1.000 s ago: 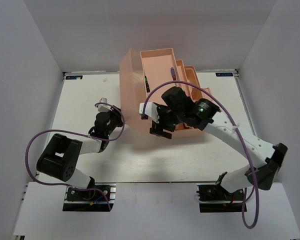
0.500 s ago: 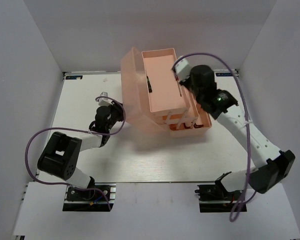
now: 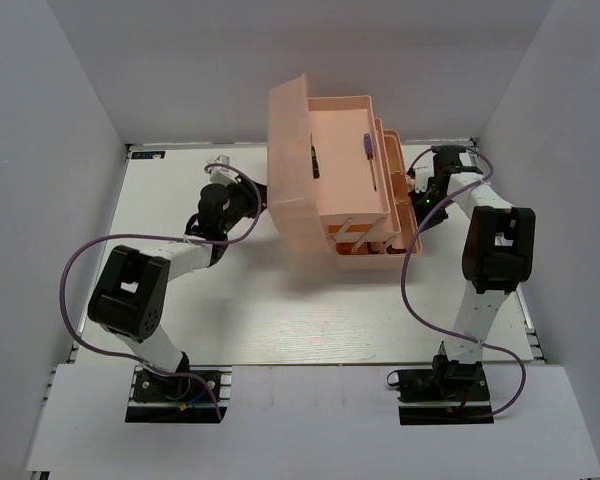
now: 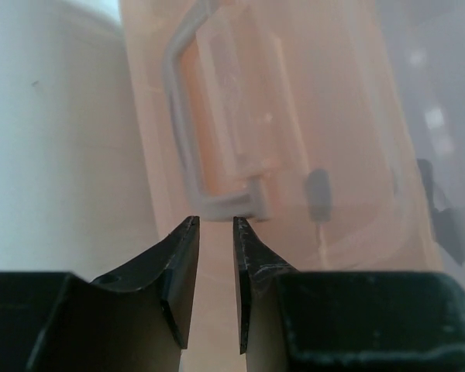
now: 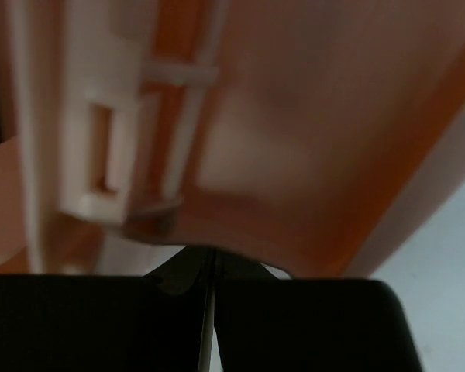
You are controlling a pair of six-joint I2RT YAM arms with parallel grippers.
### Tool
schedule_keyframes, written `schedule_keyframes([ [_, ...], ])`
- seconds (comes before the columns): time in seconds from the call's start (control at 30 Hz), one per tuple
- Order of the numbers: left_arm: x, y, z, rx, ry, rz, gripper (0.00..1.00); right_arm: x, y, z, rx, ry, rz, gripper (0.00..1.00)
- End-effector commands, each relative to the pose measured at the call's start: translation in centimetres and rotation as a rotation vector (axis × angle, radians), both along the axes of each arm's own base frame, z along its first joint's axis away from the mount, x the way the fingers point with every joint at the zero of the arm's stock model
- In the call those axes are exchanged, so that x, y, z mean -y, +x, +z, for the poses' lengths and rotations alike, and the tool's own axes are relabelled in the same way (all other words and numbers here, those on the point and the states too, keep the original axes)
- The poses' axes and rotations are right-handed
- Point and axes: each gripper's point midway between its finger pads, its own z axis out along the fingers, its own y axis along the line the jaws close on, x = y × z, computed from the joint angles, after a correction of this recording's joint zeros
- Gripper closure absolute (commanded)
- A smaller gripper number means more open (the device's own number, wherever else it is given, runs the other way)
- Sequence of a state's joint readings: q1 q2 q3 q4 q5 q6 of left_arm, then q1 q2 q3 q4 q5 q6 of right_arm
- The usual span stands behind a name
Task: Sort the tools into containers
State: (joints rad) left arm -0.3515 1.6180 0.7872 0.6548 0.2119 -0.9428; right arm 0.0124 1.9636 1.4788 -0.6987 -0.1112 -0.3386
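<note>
Toward the far middle of the table (image 3: 280, 310), toolbox (image 3: 345, 195): salmon-pink, open, with tiered trays stepped out to the right.
Lid (image 3: 288, 150): upright along the toolbox's left side.
Left gripper (image 4: 215, 225): facing the lid's outer side, fingers a narrow slit apart, tips just under the pale lid handle (image 4: 177, 132), gripping nothing.
Right gripper (image 5: 209, 260): at the toolbox's right side near the latch (image 5: 101, 147), fingers pressed together, nothing between them.
Blue-handled screwdriver (image 3: 365, 147): lying in the top tray, toward its right edge.
Dark tool (image 3: 313, 160): top tray, beside the lid; too small to identify.
</note>
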Motion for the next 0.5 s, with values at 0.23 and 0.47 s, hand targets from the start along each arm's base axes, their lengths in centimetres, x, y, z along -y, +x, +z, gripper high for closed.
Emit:
schedule_keyframes([
  [0.23,10.1,-0.2,4.7,0.097,-0.068,-0.494,0.68,-8.4,-0.9,6.6,0.007,0.613,0.045,1.00],
  [0.47,12.7,-1.3,4.9,0.099,-0.077,-0.615,0.69,-5.4,-0.7,5.6,0.035,0.450,-0.041,1.00],
])
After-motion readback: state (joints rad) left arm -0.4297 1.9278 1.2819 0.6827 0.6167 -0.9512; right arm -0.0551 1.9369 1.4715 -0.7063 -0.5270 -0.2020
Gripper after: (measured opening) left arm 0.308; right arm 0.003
